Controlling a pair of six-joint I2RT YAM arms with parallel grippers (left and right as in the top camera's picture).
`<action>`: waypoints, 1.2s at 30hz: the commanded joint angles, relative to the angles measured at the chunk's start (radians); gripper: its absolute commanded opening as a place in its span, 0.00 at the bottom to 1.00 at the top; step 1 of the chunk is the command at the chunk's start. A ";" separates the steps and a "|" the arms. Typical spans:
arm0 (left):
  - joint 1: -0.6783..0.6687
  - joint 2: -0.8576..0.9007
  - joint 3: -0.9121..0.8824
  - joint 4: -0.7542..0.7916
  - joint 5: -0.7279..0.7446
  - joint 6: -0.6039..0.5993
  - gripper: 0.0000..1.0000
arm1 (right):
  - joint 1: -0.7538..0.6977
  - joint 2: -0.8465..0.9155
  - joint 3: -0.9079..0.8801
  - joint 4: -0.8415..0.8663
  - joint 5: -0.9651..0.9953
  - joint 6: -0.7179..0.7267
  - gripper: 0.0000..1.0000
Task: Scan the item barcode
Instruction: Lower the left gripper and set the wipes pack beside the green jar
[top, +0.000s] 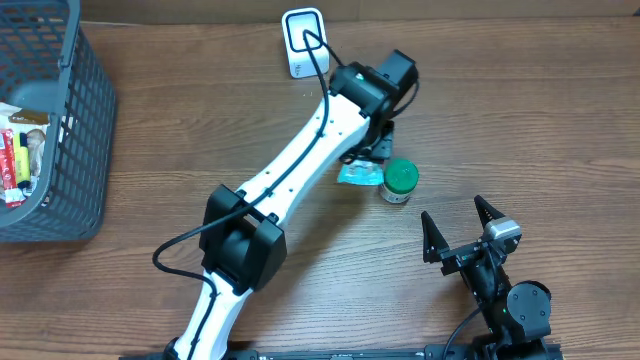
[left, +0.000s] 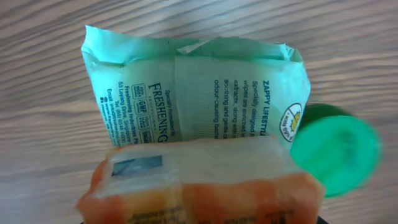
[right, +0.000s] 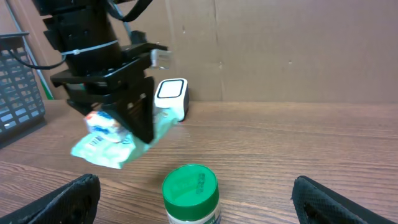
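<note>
My left gripper (top: 375, 145) is shut on a small orange and white packet (left: 199, 180), held low over the table's middle. The right wrist view shows that packet (right: 102, 122) between the black fingers. Also held up in that gripper is a mint-green wipes packet (left: 193, 93), seen from overhead as the green packet (top: 358, 175). The white scanner (top: 303, 42) stands upright at the table's far edge, a little beyond the left gripper. My right gripper (top: 452, 210) stands open and holds nothing, near the front right.
A jar with a green lid (top: 400, 180) stands right beside the green packet, ahead of the right gripper's open fingers (right: 68, 199). A grey wire basket (top: 80, 120) holding several packets sits at the far left. A cardboard wall backs the table.
</note>
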 joint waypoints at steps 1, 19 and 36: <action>0.002 -0.034 0.017 -0.032 -0.086 -0.042 0.38 | -0.002 -0.009 -0.011 0.004 -0.001 0.004 1.00; -0.007 -0.033 -0.370 0.212 -0.004 -0.222 0.33 | -0.002 -0.009 -0.011 0.004 -0.001 0.004 1.00; 0.026 -0.034 -0.385 0.261 0.068 -0.102 0.68 | -0.002 -0.009 -0.011 0.004 -0.001 0.004 1.00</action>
